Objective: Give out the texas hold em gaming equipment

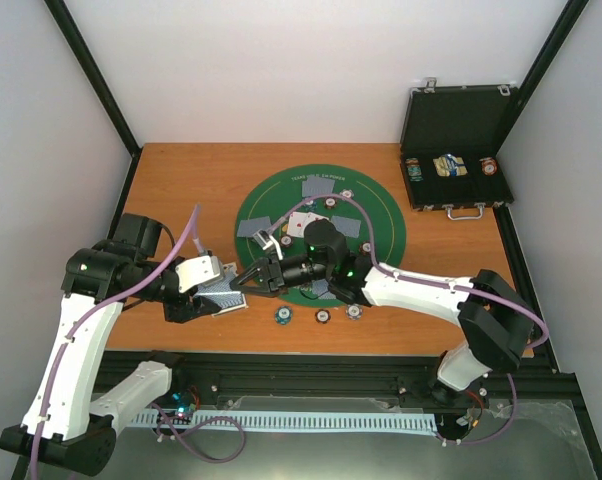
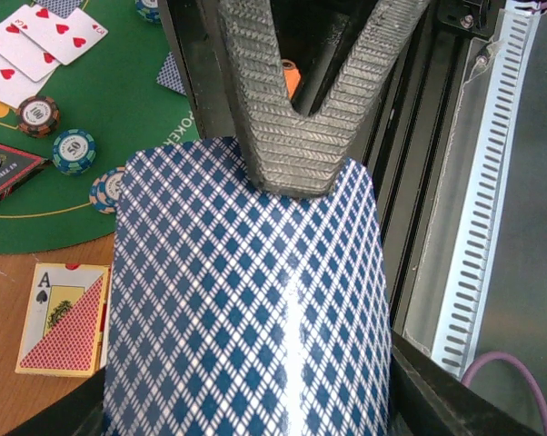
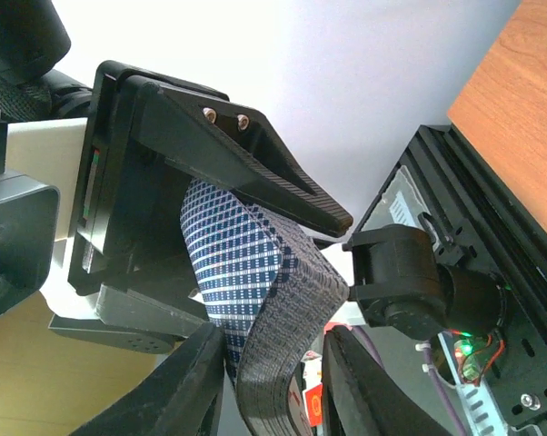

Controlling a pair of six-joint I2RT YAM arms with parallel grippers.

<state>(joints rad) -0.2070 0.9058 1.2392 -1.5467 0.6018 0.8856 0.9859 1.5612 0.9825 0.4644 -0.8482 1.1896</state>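
Closest to my bases, at the near edge of the table, my left claw is clamped on the deck of blue-diamond-backed cards. The backs face its wrist camera. I judge that I hold the pack this way so it serves as a steady dispenser for the other arm.

My right claw meets it from the opposite side. Its 2 ribbed fingers form a V, and the tips stand apart at the edge of the deck, so it isn't closed on the top card. A pinch at the very edge should let the card slide off alone, though a 2nd card could drag along.

Just beside the deck, a card box showing an ace of spades lies on the wood, out of the deal.

Next come 3 poker chips at the near rim of the green mat, with the black-and-red triangle marker close by.

Further in, face-up heart cards sit at the mat's centre as the shared board. Face-down cards lie around the ring, which I take for player seats.

Farthest off, at the right rear corner, the black case stands open with more chips and packs inside.
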